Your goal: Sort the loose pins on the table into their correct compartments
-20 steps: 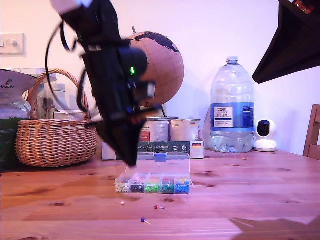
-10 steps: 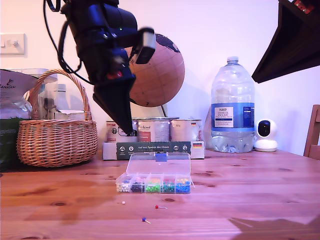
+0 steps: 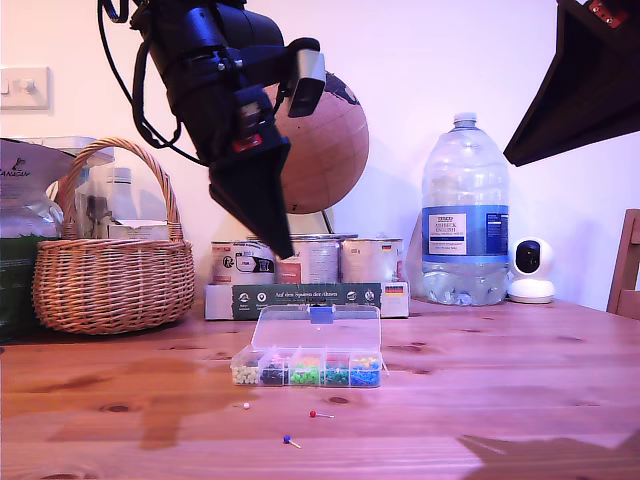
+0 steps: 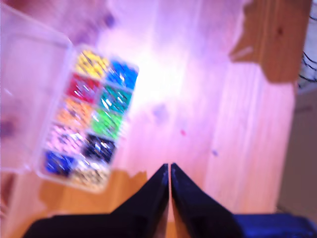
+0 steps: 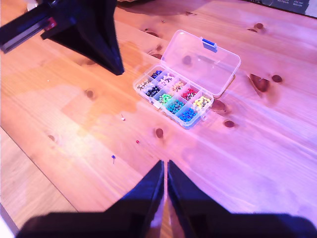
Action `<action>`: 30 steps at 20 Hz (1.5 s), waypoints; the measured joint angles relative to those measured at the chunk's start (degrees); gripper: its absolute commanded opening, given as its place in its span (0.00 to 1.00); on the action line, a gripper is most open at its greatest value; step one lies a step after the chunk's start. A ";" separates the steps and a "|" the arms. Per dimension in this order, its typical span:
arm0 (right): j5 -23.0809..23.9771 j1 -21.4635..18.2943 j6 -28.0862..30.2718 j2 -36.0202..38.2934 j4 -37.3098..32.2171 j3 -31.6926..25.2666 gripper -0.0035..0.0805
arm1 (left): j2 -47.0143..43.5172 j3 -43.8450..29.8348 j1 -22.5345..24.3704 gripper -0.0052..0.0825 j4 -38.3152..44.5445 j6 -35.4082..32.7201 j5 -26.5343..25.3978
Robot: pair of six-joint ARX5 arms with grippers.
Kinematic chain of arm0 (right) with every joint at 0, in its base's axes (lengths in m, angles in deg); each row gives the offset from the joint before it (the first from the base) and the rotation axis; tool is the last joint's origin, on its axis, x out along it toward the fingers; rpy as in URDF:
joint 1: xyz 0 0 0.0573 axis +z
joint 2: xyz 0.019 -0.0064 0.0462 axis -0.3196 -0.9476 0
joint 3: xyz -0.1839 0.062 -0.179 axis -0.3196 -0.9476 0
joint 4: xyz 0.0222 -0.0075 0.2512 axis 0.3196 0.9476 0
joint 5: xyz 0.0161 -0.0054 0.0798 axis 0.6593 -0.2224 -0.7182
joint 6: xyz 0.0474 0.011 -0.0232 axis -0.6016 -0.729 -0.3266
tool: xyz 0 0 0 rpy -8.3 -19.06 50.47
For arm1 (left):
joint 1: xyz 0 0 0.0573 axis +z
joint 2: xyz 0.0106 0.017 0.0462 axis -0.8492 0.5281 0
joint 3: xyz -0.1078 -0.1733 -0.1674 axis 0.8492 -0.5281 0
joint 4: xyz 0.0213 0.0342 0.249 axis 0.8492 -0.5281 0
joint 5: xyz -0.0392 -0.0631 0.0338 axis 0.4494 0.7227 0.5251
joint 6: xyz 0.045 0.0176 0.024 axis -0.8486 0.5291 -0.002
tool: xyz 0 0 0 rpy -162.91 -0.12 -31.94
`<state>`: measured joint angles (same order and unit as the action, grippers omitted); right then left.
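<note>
The clear compartment box [image 3: 308, 368] stands open on the wooden table [image 3: 500, 400], lid [image 3: 318, 328] tipped back and sections full of coloured heads. In front of it lie three loose pins: a pale one [image 3: 246, 405], a red one [image 3: 313, 413] and a blue one [image 3: 286, 438]. My first gripper [image 3: 280, 250] hangs shut well above the box's end at the exterior view's left; no pin shows between its fingers [image 4: 170, 168]. My second gripper [image 5: 165, 171] is shut and high up, looking down on the box [image 5: 173, 94] and the pins [image 5: 137, 142].
Behind the box lie a long dark-green cardboard box [image 3: 320, 295], tins [image 3: 310, 260] and a globe [image 3: 325, 140]. A wicker basket [image 3: 112, 280] stands at the exterior view's left. A water bottle [image 3: 465, 215], a small white camera [image 3: 530, 270] and a chair edge [image 3: 625, 265] are at its right.
My first gripper has lifted from just above the box's end at the exterior view's left to well above it, and the arm has swung upward. The three pins have not moved.
</note>
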<state>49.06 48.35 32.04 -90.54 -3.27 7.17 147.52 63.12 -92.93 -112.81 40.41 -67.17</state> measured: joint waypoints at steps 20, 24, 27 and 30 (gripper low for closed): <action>0.04 0.00 0.00 0.00 0.02 0.00 0.03 | -5.62 -10.64 -2.34 0.04 -0.09 -14.75 -12.94; 0.02 0.00 0.00 0.00 0.04 0.00 0.03 | -5.79 -11.02 -2.32 0.15 1.03 -22.88 -12.81; 0.02 0.00 0.00 0.00 0.04 0.00 0.03 | -5.79 -11.91 -2.27 0.20 1.07 -26.51 -12.74; 0.02 0.00 0.00 0.00 0.04 0.00 0.03 | -5.73 -13.79 -2.27 0.20 1.33 -30.14 -13.27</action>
<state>49.08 48.35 32.04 -90.54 -3.23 7.17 141.79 49.33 -95.21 -111.48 10.27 -80.43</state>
